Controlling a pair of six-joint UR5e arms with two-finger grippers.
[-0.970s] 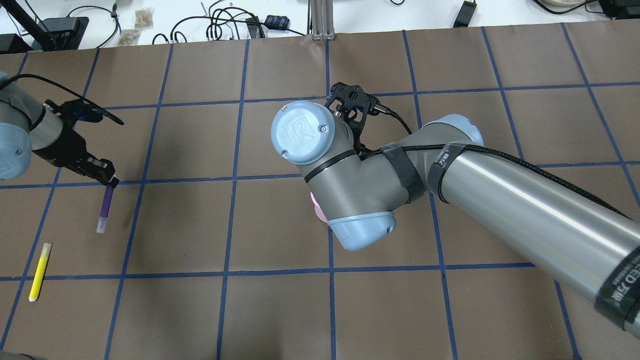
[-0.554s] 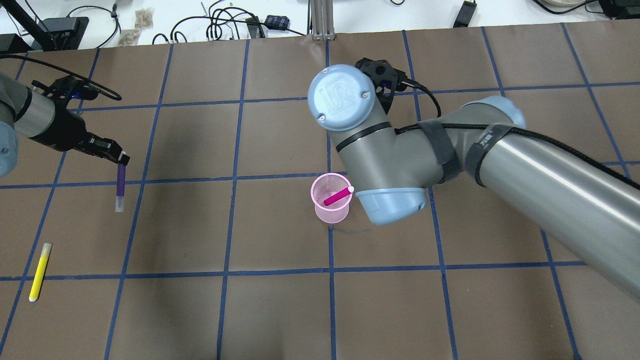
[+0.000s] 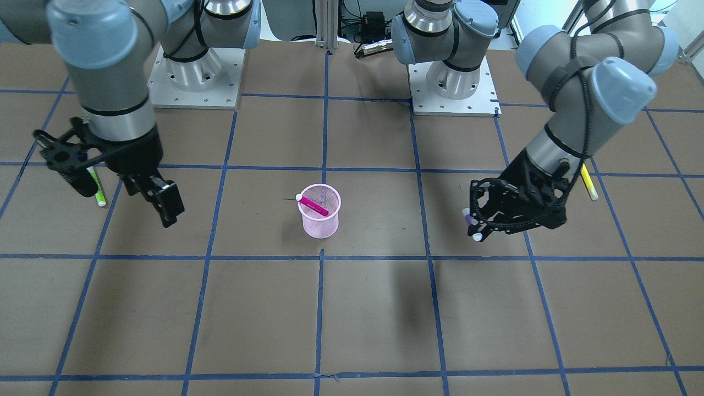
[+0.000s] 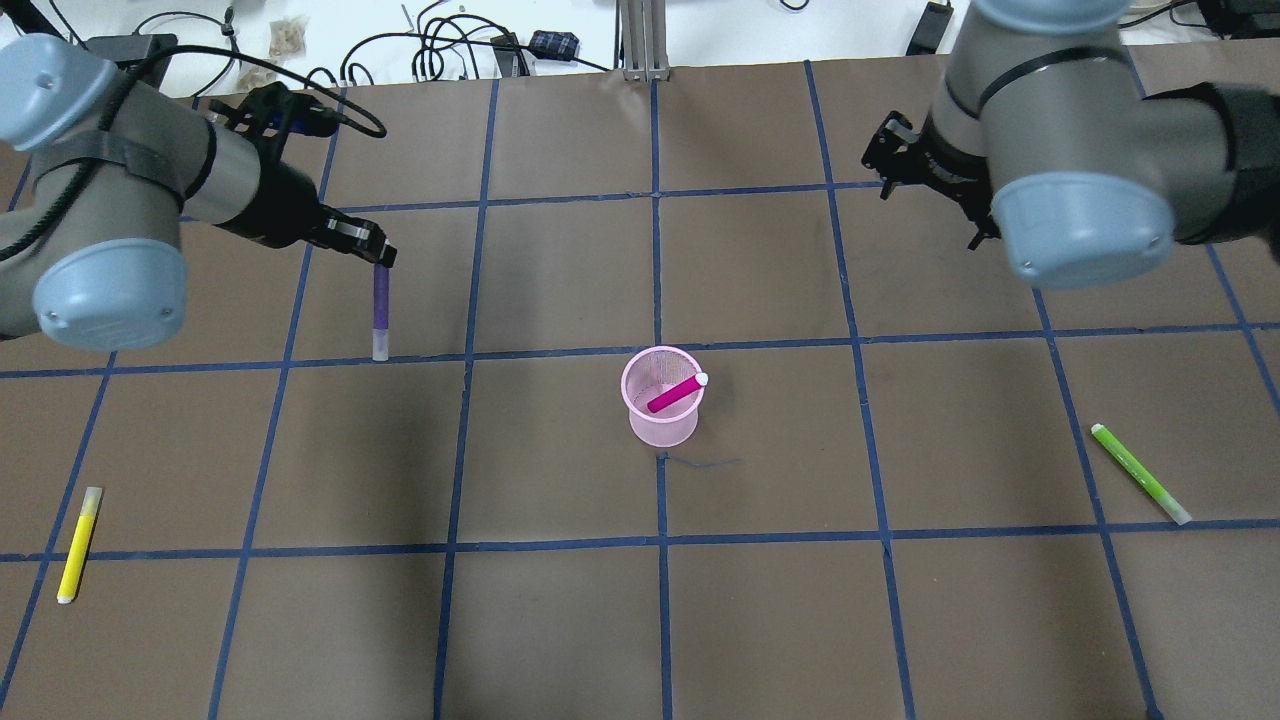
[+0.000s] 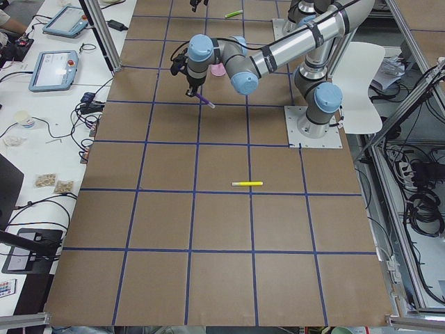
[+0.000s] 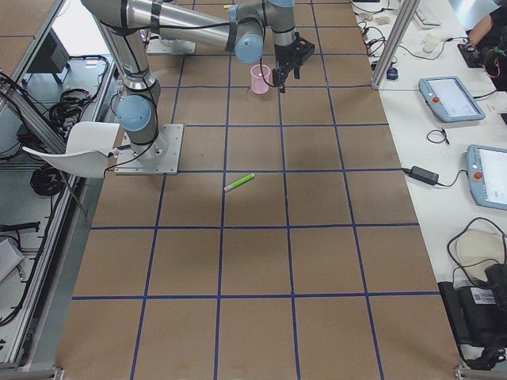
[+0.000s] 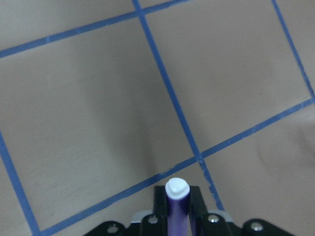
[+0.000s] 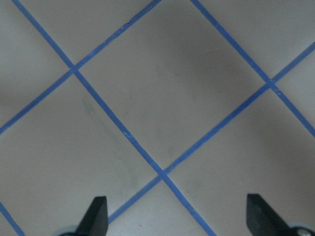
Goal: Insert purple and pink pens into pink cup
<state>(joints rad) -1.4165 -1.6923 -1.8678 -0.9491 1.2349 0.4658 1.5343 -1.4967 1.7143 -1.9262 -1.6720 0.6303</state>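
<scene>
Though blue-gridded, brown table (image 4: 560, 620); beyond, tangled cables (image 4: 455, 40).

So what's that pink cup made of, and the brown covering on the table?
The pink cup looks like fine mesh, probably coated wire: its wall shows a tiny grid and is half see-through. The brown covering looks like matte paper or card, flat with little glare; the blue lines seem to be tape.
</scene>
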